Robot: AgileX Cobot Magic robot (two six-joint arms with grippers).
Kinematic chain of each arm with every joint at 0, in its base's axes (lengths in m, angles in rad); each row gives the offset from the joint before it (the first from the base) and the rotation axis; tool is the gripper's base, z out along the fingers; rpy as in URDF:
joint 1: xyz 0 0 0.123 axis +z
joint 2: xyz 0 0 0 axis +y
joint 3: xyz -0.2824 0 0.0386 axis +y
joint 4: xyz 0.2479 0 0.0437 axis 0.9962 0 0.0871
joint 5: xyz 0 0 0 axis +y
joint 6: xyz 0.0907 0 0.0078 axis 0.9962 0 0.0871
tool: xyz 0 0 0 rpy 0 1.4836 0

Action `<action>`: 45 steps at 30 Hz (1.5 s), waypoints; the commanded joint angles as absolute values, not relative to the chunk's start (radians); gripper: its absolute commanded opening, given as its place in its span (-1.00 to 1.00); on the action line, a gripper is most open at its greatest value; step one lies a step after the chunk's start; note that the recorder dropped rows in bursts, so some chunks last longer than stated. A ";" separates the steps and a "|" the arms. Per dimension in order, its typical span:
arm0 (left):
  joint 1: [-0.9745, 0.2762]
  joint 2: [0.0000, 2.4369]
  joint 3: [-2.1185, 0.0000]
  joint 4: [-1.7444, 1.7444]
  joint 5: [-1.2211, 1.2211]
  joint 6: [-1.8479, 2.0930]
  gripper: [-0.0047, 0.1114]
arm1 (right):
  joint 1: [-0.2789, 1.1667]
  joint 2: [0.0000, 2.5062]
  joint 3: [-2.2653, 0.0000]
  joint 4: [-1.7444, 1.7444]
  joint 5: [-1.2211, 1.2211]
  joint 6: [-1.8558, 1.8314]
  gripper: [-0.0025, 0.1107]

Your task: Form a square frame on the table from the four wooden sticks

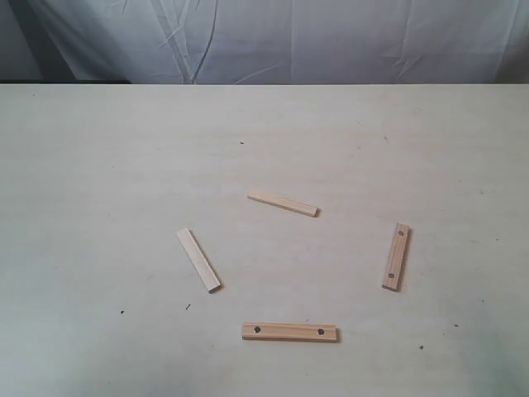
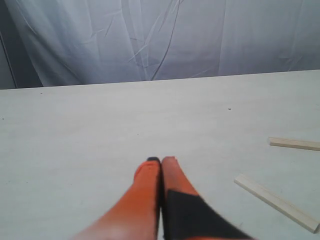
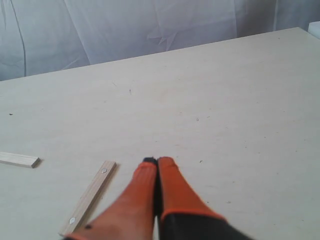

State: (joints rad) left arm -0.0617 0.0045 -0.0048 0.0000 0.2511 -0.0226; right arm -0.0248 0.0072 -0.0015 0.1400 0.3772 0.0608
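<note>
So no square is built yet. On the table [image 1: 91, 182], well apart in a loose ring, lie a plain stick [image 1: 283, 203] at twelve o'clock, a holed stick [image 1: 397, 256] at three, a second holed stick [image 1: 289, 332] at six and a second plain stick [image 1: 198, 260] at nine. The left gripper [image 2: 161, 161] and right gripper [image 3: 157, 161] each have their fingers pressed together, holding nothing. I judge the next move calls for one of them to spread and pinch a stick.

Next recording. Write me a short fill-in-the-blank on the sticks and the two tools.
On the table lie ____ separate wooden sticks.
The stick lowest in the exterior view shows ____ dark holes.
The left tool and right tool are both ____ (open/shut), holding nothing.
Missing words: four; two; shut.
</note>
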 commanded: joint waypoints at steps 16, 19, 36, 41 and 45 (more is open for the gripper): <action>-0.061 0.000 0.000 0.000 0.238 -0.022 -0.92 | -0.028 0.000 0.000 0.140 -0.250 0.061 -0.95; -0.061 0.000 0.000 0.000 0.238 -0.022 -0.92 | -0.028 0.000 0.000 0.140 -0.303 0.061 -0.95; -0.061 0.000 0.000 0.000 0.238 -0.022 -0.92 | -0.028 0.352 -0.411 0.145 0.338 0.027 -0.97; -0.061 0.000 0.000 0.000 0.238 -0.022 -0.92 | -0.028 0.639 -0.547 0.132 0.412 0.022 -0.97; -0.061 0.000 0.000 0.000 0.238 -0.022 -0.92 | -0.027 0.782 -0.555 0.191 0.324 0.029 -0.97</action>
